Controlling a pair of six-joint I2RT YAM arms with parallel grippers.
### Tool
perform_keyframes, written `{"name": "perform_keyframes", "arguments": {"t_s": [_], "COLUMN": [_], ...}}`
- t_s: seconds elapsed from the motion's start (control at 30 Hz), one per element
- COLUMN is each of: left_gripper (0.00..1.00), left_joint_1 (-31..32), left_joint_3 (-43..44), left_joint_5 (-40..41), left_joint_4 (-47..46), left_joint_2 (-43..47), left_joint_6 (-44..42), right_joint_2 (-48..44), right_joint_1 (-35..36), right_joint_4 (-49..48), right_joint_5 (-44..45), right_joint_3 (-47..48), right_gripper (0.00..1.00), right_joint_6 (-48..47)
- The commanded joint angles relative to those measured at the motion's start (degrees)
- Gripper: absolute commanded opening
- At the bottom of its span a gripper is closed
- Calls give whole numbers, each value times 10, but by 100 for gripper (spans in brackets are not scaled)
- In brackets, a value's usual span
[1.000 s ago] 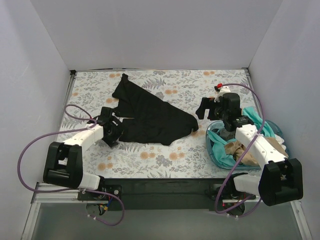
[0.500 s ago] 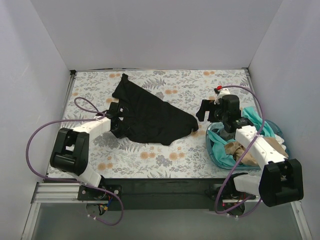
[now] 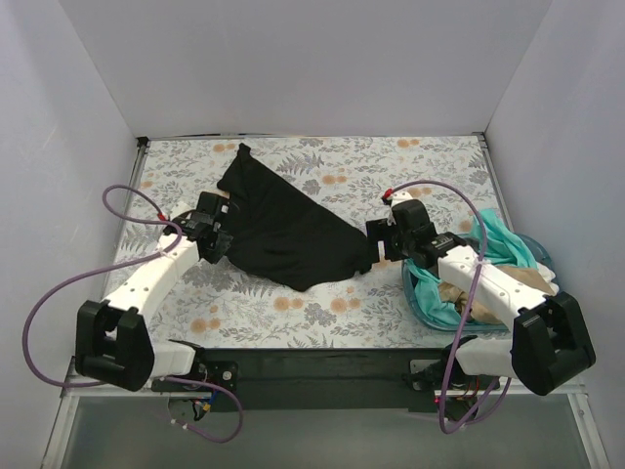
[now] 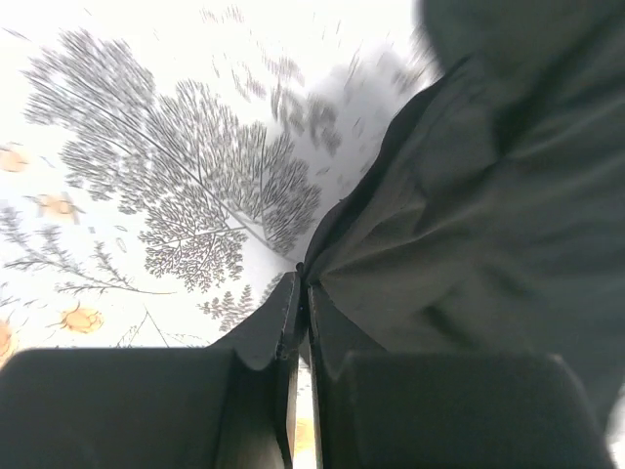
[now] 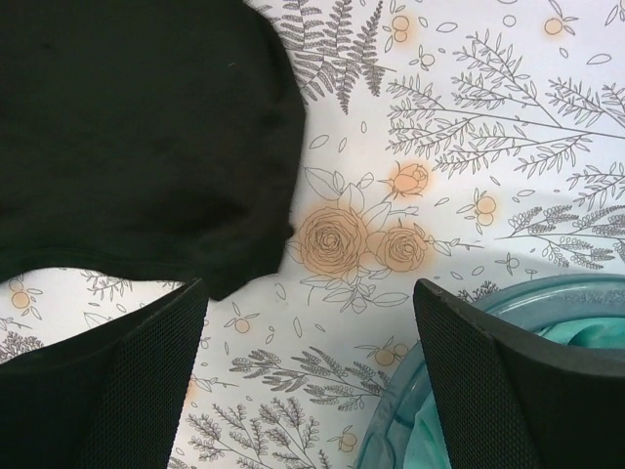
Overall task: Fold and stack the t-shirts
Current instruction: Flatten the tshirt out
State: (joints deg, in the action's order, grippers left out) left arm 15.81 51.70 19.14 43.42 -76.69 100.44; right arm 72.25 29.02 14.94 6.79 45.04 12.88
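A black t-shirt (image 3: 283,230) lies crumpled mid-table. My left gripper (image 3: 210,242) is at its left edge; in the left wrist view my left gripper (image 4: 303,285) is shut, with the black t-shirt (image 4: 469,215) pinched at the fingertips. My right gripper (image 3: 377,244) hovers open at the shirt's right corner. In the right wrist view my right gripper (image 5: 312,376) has only patterned table between its fingers, and the black t-shirt (image 5: 137,137) lies just ahead to the left. A teal t-shirt (image 3: 498,239) and a tan t-shirt (image 3: 459,290) sit in the tub.
A translucent blue tub (image 3: 415,293) stands at the right front, under my right arm; the tub rim (image 5: 547,293) shows beside the right finger. White walls close the table on three sides. Purple cables loop from both arms.
My left gripper has shut on the black t-shirt's left edge and drawn it in. My right arm has swung left and down from the tub to the shirt's right corner.
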Motion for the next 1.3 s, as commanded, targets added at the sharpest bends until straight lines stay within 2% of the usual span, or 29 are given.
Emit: {"name": "perform_keyframes", "arguments": {"t_s": [0.0, 0.13, 0.3, 0.53, 0.8, 0.9, 1.0, 1.03, 1.1, 1.13, 1.27], "left_gripper": [0, 0, 0, 0, 0, 0, 0, 0, 0, 0, 0], "left_joint_1": [-3, -2, -2, -3, -2, -2, -2, -2, -2, -2, -2], "left_joint_3": [39, 17, -12, -25, -30, -27, -25, -24, -20, -16, 23], "left_joint_5": [102, 104, 65, 52, 55, 56, 54, 51, 45, 45, 47], "left_joint_4": [104, 87, 53, 33, 37, 37, 33, 32, 27, 29, 30], "left_joint_2": [51, 90, 100, 116, 123, 126, 134, 136, 143, 144, 155], "left_joint_6": [70, 74, 64, 50, 46, 45, 45, 45, 44, 45, 48], "right_joint_2": [-1, 4, 33, 105, 162, 177, 187, 186, 178, 172, 121], "right_joint_1": [13, 27, 64, 102, 133, 142, 147, 148, 149, 148, 148], "right_joint_4": [14, 18, 10, -34, -69, -83, -90, -90, -90, -87, -64], "right_joint_5": [29, 18, -1, -21, -34, -34, -35, -26, -17, -10, 25], "right_joint_3": [-7, -7, -7, 1, -3, 0, 8, 10, 14, 17, 42], "right_gripper": [91, 90, 87, 74, 65, 57, 33, 18, 4, 1, 1], "right_joint_6": [18, 25, 50, 83, 95, 97, 91, 92, 90, 86, 57]}}
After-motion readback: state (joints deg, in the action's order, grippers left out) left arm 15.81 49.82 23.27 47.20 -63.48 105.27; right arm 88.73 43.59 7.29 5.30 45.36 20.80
